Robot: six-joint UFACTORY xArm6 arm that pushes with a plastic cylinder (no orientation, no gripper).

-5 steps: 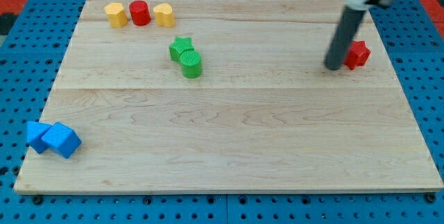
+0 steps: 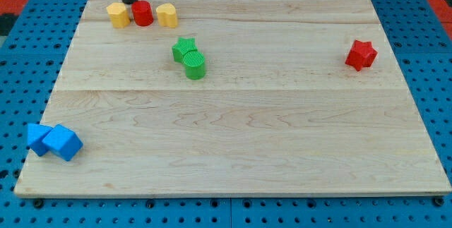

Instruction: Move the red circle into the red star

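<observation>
The red circle stands near the view's top left, between two yellow blocks. My tip is just above and slightly left of the red circle, close behind it by the board's top edge. The red star lies alone at the view's right, far from the circle.
A green star and a green circle touch each other left of centre. Two blue blocks sit at the bottom left corner. The wooden board lies on a blue pegboard.
My tip has moved from beside the red star at the view's right to the top left, behind the red circle. No block has moved.
</observation>
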